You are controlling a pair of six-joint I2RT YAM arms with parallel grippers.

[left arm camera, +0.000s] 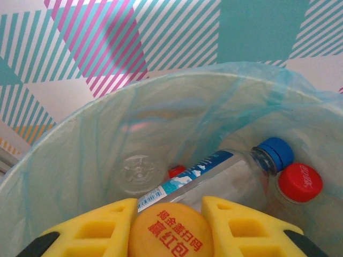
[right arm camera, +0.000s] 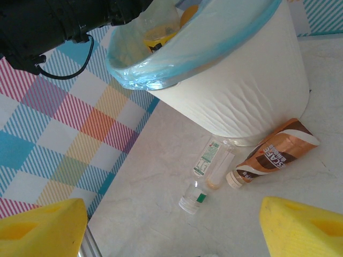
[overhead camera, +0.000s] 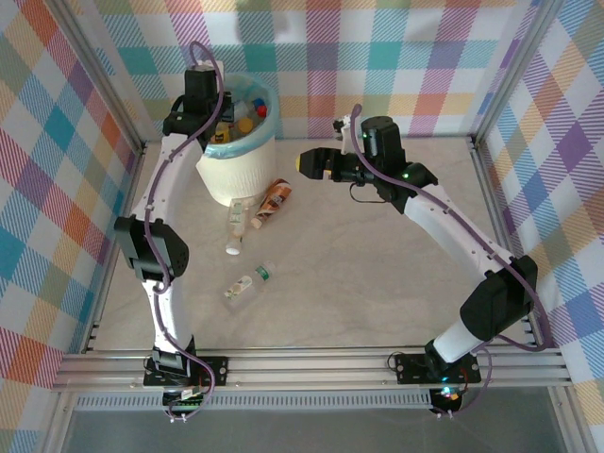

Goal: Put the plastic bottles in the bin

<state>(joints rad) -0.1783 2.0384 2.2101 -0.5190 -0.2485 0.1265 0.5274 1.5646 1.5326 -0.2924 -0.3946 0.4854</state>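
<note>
The white ribbed bin [overhead camera: 238, 166] with a teal liner stands at the back left. My left gripper [overhead camera: 219, 121] hangs over its mouth, shut on the orange cap of a bottle [left arm camera: 170, 235]. Inside the bin lie a clear blue-capped bottle [left arm camera: 220, 174] and a red-capped one [left arm camera: 300, 182]. On the table in front of the bin lie a brown bottle [overhead camera: 274, 198], a clear white-capped bottle [overhead camera: 235, 225] and a green-capped bottle [overhead camera: 247, 283]. My right gripper [overhead camera: 304, 162] is open and empty, right of the bin. In the right wrist view the brown bottle [right arm camera: 276, 152] and clear bottle [right arm camera: 206, 171] lie beyond its fingers.
Plaid walls close in the table on three sides. Metal frame posts stand at the corners, and a rail [overhead camera: 311, 363] runs along the near edge. The left arm [right arm camera: 53, 27] reaches over the bin [right arm camera: 241, 91] from the left. Bare tabletop [overhead camera: 377, 274] spreads right of the bottles.
</note>
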